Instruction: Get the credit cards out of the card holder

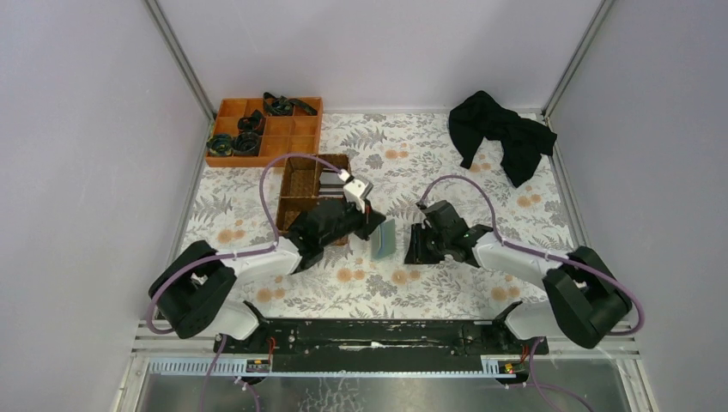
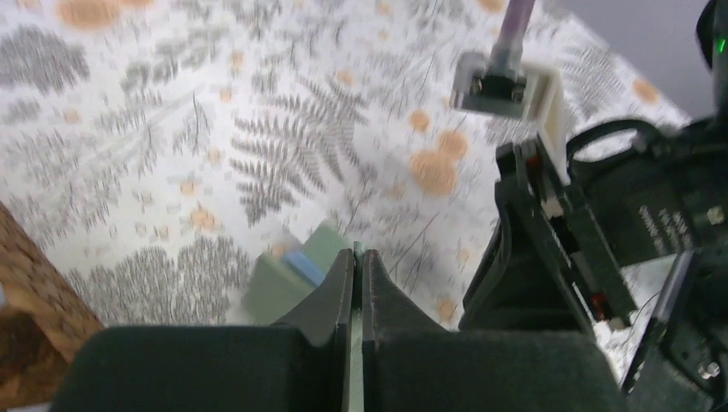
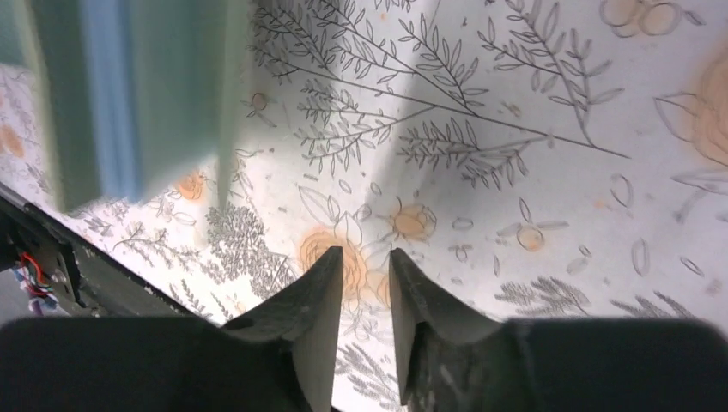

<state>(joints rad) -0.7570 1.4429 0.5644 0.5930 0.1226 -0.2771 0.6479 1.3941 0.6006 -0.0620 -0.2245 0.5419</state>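
Card holder: thin grey-green folding wallet [image 1: 385,239] with a light blue inner face, held on edge and tilted near the middle of the table, between the two grippers. It is blurred in both wrist views, and whether its lower edge touches the table cannot be told.
Credit cards: none can be made out for certain. A blue strip [image 2: 302,264] shows inside the fold, but whether it is a card or the lining cannot be told.
Left gripper: black two-finger gripper [image 2: 358,256], fingers pressed together on a thin green leaf of the card holder.
Right gripper: black two-finger gripper [image 3: 365,255], fingers a little apart with nothing between them. It is just to the right of the card holder and not touching it.
Basket: brown wicker compartment basket [image 1: 296,193], just behind the left gripper.
Tray: orange divided plastic tray [image 1: 296,129] at the far left, with black items in some compartments.
Garment: crumpled black cloth [image 1: 502,133] at the far right.
Table cover: white sheet [image 1: 386,292] printed with grey ferns and orange flowers.
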